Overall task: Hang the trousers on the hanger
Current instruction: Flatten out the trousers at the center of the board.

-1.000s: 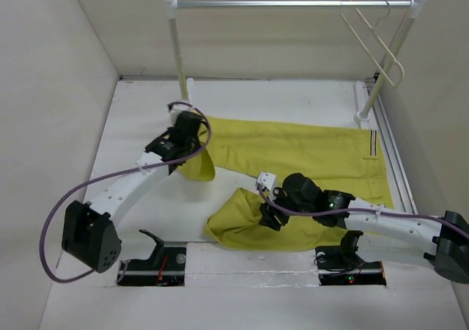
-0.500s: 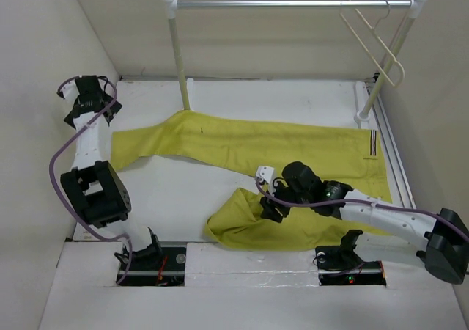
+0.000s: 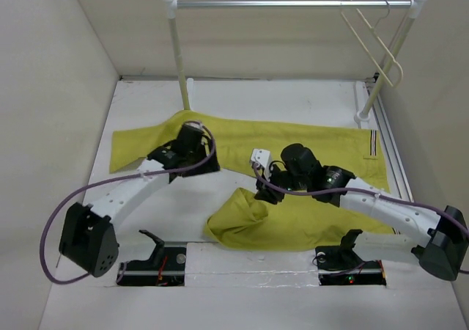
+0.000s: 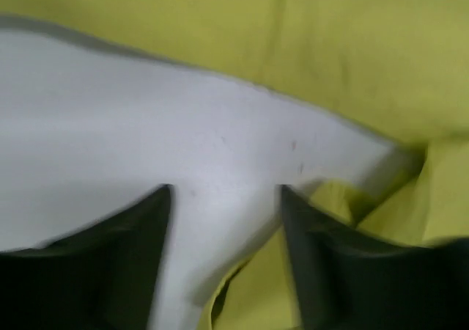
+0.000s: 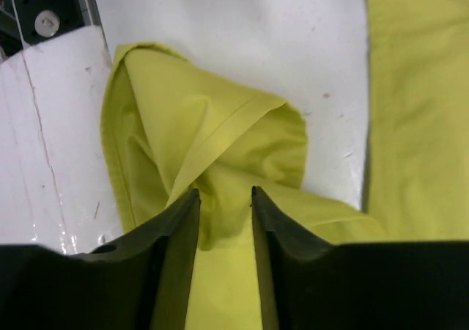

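Observation:
The mustard-yellow trousers (image 3: pixel 308 143) lie flat on the white table, waistband with its striped tab (image 3: pixel 372 145) to the right. One leg stretches left; the other is bunched up near the front (image 3: pixel 245 224). The cream hanger (image 3: pixel 374 40) hangs by its hook at the right end of the rail. My left gripper (image 3: pixel 199 160) is at the near edge of the stretched leg. Its wrist view, blurred, shows the left gripper (image 4: pixel 226 191) open over bare table, cloth (image 4: pixel 352 44) beyond. My right gripper (image 5: pixel 224 191) hovers above the bunched leg (image 5: pixel 212 147), jaws narrowly apart, empty.
A metal rail (image 3: pixel 293 4) on two white posts (image 3: pixel 178 59) (image 3: pixel 381 73) spans the back of the table. Cream walls close in on the left, back and right. A metal track (image 3: pixel 396 154) runs along the right edge. The arm bases (image 3: pixel 154 260) sit at the near edge.
My left arm swung the leg out to the far left, let it go, then came back to the leg's near edge. That leg now lies stretched leftward. My right gripper rose off the bunched leg, jaws narrower.

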Available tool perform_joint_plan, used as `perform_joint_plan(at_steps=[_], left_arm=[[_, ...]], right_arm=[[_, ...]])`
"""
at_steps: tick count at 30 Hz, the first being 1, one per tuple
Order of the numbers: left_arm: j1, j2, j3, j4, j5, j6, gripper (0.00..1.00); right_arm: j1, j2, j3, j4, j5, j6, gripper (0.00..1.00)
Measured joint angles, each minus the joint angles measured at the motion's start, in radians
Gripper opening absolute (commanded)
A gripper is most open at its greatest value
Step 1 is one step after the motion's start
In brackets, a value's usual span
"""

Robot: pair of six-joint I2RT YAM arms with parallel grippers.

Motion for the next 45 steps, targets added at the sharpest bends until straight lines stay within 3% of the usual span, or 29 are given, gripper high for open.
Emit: perform_joint_plan(at_steps=[2, 3, 11, 12, 13, 15, 16, 17, 21, 25, 28, 33, 39, 43, 45], left_arm=[[-0.097, 0.057, -0.047, 0.006, 0.064, -0.022, 0.91], [-0.138, 0.084, -0.069, 0.026, 0.1, -0.035, 0.93], [-0.194, 0.252, -0.066, 0.178, 0.274, -0.076, 0.94], [-0.207, 0.29, -0.051, 0.188, 0.28, -0.076, 0.9], [-0.223, 0.327, -0.039, 0.199, 0.286, -0.075, 0.85], [-0.257, 0.381, -0.024, 0.212, 0.296, -0.075, 0.53], [-0.27, 0.396, -0.024, 0.216, 0.299, -0.077, 0.3], [-0.283, 0.402, -0.024, 0.211, 0.303, -0.075, 0.0], [-0.288, 0.373, -0.02, 0.145, 0.268, -0.063, 0.0], [-0.249, 0.248, 0.033, -0.029, 0.131, -0.076, 0.0], [-0.241, 0.151, 0.175, -0.199, -0.011, -0.101, 0.0], [-0.252, 0.07, 0.437, -0.469, -0.231, -0.181, 0.0], [-0.134, -0.12, 0.407, -0.61, -0.206, -0.283, 0.0], [-0.274, -0.05, 0.412, -0.64, -0.233, -0.391, 0.0], [-0.387, 0.126, 0.521, -0.665, -0.259, -0.414, 0.04]], right_arm=[[-0.02, -0.002, 0.033, -0.014, 0.0, -0.012, 0.49], [-0.029, -0.006, 0.042, -0.017, 0.0, -0.014, 0.49], [-0.1, -0.103, 0.01, -0.108, 0.05, 0.003, 0.52], [-0.118, -0.131, -0.019, -0.115, 0.066, 0.017, 0.52], [-0.14, -0.161, -0.051, -0.123, 0.082, 0.032, 0.52], [-0.2, -0.222, -0.123, -0.133, 0.11, 0.062, 0.52], [-0.235, -0.245, -0.158, -0.136, 0.117, 0.074, 0.52], [-0.271, -0.26, -0.188, -0.137, 0.124, 0.086, 0.52], [-0.411, -0.22, -0.286, -0.092, 0.119, 0.102, 0.52], [-0.488, -0.035, -0.313, -0.016, 0.118, 0.095, 0.52], [-0.526, 0.097, -0.295, 0.06, 0.103, 0.083, 0.51], [-0.563, 0.159, -0.283, 0.162, 0.09, 0.084, 0.51], [-0.586, 0.176, -0.287, 0.21, 0.078, 0.08, 0.51], [-0.612, 0.169, -0.289, 0.212, 0.079, 0.072, 0.51], [-0.628, 0.16, -0.289, 0.203, 0.084, 0.059, 0.51]])
